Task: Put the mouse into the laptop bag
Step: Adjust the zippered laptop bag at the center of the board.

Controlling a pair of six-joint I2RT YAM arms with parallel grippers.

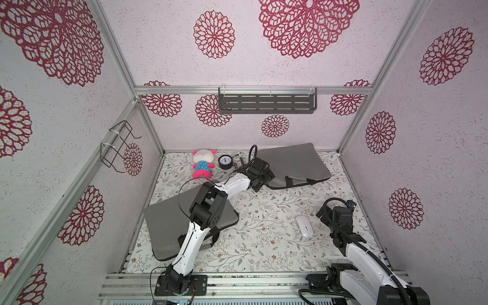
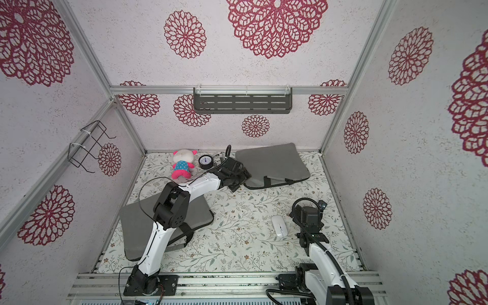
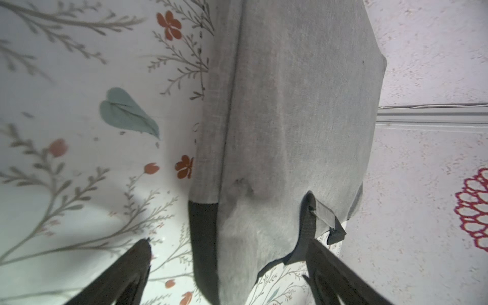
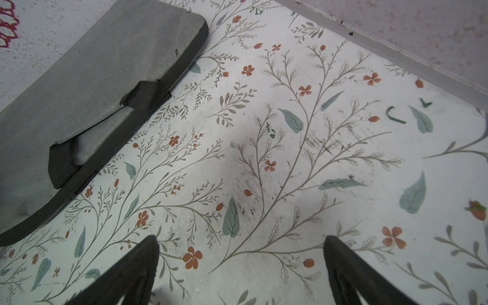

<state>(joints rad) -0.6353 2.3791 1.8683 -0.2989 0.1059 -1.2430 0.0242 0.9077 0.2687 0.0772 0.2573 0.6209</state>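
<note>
On the left gripper (image 3: 229,241), the two black fingers (image 3: 126,269) stand spread, one on each side of the near left corner of the grey fabric laptop bag (image 3: 290,105). They pinch nothing that I can see, though one finger sits right against the bag's black webbing handle (image 3: 307,219). I read that placement as a set-up to take hold of that corner and shift the whole bag.

The right gripper (image 4: 241,240) is just as wide, with its dark fingers (image 4: 132,272) apart above bare floral-printed table cover (image 4: 290,158) and nothing between them. Its wrist view looks toward the same bag (image 4: 79,105) and does not show the mouse at all.

In both top views the smooth white computer mouse (image 1: 304,226) (image 2: 280,225) lies flat on the cover just beside the right arm's wrist, well apart from the bag (image 1: 295,163) at the far side. I judge that arm is parked there so the pick-up is short once the bag is in place.

A second grey bag (image 1: 169,227) lies under my left arm. A pink plush toy (image 1: 202,163) and a round black gauge (image 1: 225,161) sit by the back wall.
</note>
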